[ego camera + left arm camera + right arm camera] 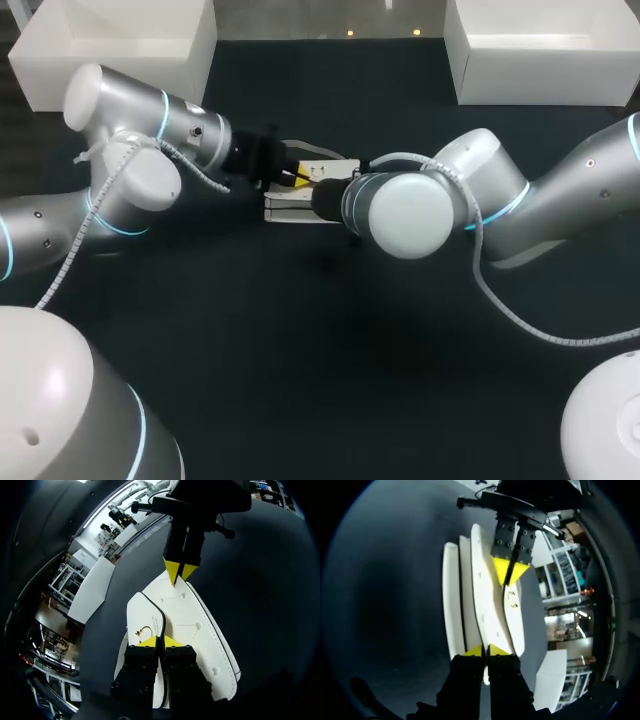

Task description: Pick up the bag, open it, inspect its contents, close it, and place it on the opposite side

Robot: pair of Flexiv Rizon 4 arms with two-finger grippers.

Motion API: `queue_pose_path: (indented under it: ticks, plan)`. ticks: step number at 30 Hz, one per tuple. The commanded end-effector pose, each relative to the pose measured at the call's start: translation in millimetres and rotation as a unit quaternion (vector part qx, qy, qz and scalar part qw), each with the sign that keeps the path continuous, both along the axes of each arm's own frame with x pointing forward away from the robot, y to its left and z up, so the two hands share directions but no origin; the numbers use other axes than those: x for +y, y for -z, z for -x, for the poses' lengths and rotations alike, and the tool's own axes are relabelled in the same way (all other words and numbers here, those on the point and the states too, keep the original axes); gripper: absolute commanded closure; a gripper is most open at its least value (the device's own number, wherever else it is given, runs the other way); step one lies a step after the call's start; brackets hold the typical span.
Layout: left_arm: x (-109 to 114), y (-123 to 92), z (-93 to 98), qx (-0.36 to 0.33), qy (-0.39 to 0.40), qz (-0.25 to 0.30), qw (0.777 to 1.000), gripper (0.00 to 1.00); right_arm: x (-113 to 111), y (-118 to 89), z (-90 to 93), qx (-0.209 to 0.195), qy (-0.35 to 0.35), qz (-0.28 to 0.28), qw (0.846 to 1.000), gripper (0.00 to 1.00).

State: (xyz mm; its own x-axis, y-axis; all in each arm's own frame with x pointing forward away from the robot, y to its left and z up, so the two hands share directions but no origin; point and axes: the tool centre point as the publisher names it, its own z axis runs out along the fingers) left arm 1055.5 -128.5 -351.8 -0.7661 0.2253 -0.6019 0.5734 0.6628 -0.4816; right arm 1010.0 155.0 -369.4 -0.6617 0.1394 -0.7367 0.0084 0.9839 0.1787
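The white bag [192, 625] is sitting at the middle of the dark table [300, 350], stretched between the two grippers; whether it is resting on the surface or hanging just above it cannot be told. The left gripper [160, 642] is pinching the near end of the bag, fingers pressed together on a thin black strap [161, 617] that is running along the edge of a flap. The right gripper [486, 651] is gripping the opposite end, its yellow tips closed on a white panel. The panels are fanning apart between the grippers in the right wrist view. Stitch lines and a few small snap studs [198, 625] are showing on the top panel. A small gold mark [144, 629] is lying beside the strap; too small to tell whether it is a clasp or lettering, so nothing is legible. In the head view the right arm [410, 215] is covering its own gripper and part of the bag, and the left fingers are showing at the edge of the bag. One white bin [110, 75] is standing at the far left, a second white bin [540, 75] at the far right, both well apart from the bag.
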Motion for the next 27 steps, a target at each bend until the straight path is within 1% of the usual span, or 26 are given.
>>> queue_pose_path:
  ticks: [1,7,8,9,10,11,13,14,15,16,17,24,27]
  plan:
    - [-5,1,0.1,-0.003,-0.001,0.000,1.000,1.00,-1,4,1.4,-0.088,0.006,-0.008,0.996,1.00]
    - [0,2,-6.4,-0.013,-0.016,0.001,1.000,1.00,-1,4,1.4,-0.088,0.006,-0.008,0.996,1.00]
    - [1,1,-7.2,-0.015,-0.018,0.001,1.000,0.86,-1,4,1.4,-0.088,0.006,-0.008,0.996,1.00]
    - [2,1,-8.0,-0.016,-0.020,0.001,1.000,0.75,-1,4,1.4,-0.088,0.006,-0.008,0.996,1.00]
    - [3,0,-8.8,-0.016,-0.021,0.003,1.000,0.67,-1,4,1.4,-0.088,0.006,-0.008,0.996,1.00]
    - [3,0,-9.4,-0.018,-0.023,0.002,1.000,0.65,-1,4,1.4,-0.088,0.006,-0.008,0.996,1.00]
    - [5,-1,-11.0,-0.023,-0.028,0.001,0.999,0.66,-1,4,1.4,-0.088,0.006,-0.008,0.996,1.00]
    - [5,-1,-12.0,-0.029,-0.030,-0.004,0.999,0.73,-1,4,1.4,-0.088,0.006,-0.008,0.996,1.00]
    - [6,-1,-12.8,-0.030,-0.031,-0.005,0.999,0.82,-1,4,1.4,-0.088,0.006,-0.008,0.996,1.00]
    - [6,-1,-14.3,-0.033,-0.034,-0.008,0.999,0.96,-1,4,1.4,-0.088,0.006,-0.008,0.996,1.00]
    - [6,0,-15.8,-0.033,-0.034,-0.008,0.999,1.00,-1,4,1.4,-0.088,0.006,-0.008,0.996,1.00]
    - [4,-2,-23.7,-0.035,-0.043,-0.008,0.998,1.00,-1,4,1.4,-0.088,0.006,-0.008,0.996,1.00]
    - [1,-5,-22.1,-0.027,-0.034,0.004,0.999,1.00,-1,4,1.4,-0.088,0.006,-0.008,0.996,1.00]
